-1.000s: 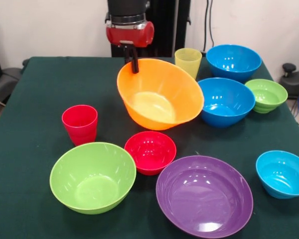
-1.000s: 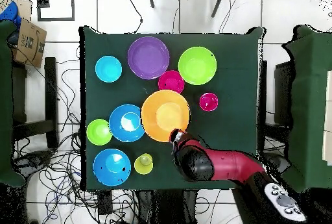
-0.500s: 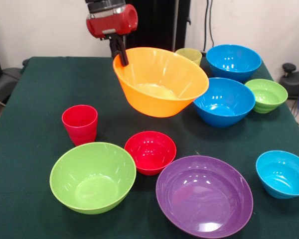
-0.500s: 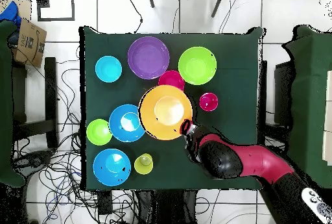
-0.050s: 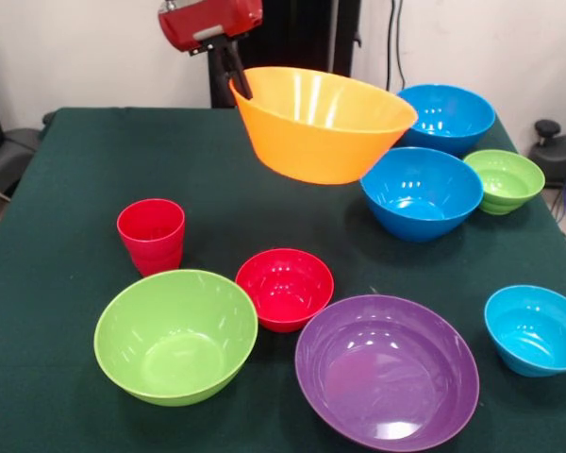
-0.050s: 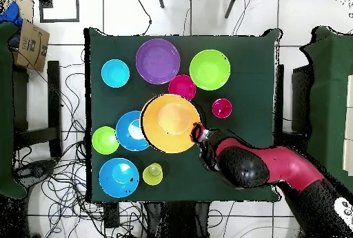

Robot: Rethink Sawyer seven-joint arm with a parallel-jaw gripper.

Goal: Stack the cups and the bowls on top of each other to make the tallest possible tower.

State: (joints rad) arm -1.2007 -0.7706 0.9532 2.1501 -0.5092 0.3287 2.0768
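Item: end effector (image 5: 241, 83) (image 6: 198, 134), black fingers below a red wrist housing, clamped on the rim of the large orange bowl (image 5: 319, 123) (image 6: 170, 123). The bowl hangs clear of the worktop (image 5: 66, 170) (image 6: 255, 63), tilted slightly, above the worktop's middle.

Resting on the green cloth worktop, overhead view:
- Purple bowl (image 5: 387, 371) (image 6: 158, 61), large, near the middle of the top edge.
- Lime-green bowl (image 5: 175, 335) (image 6: 209, 69), large, just right of the purple one.
- Small red bowl (image 5: 285, 288) (image 6: 182, 86), between and just below those two, its lower side partly covered by the raised orange bowl.
- Red cup (image 5: 151, 235) (image 6: 221, 107), upright, right of the orange bowl and apart from it.
- Small blue bowl (image 5: 536, 329) (image 6: 115, 73), near the top-left corner.
- Medium blue bowl (image 5: 421, 192) (image 6: 131, 131), left of centre, partly overlapped by the orange bowl.
- Second medium blue bowl (image 5: 443, 118) (image 6: 118, 177), at the bottom-left corner.
- Ribbed green bowl (image 5: 503, 180) (image 6: 105, 140), at the left edge, just beside the first medium blue bowl.
- Yellow cup (image 6: 153, 174), upright, near the bottom edge, beside the corner blue bowl; hidden behind the orange bowl in the front view.

No pieces are nested or stacked.
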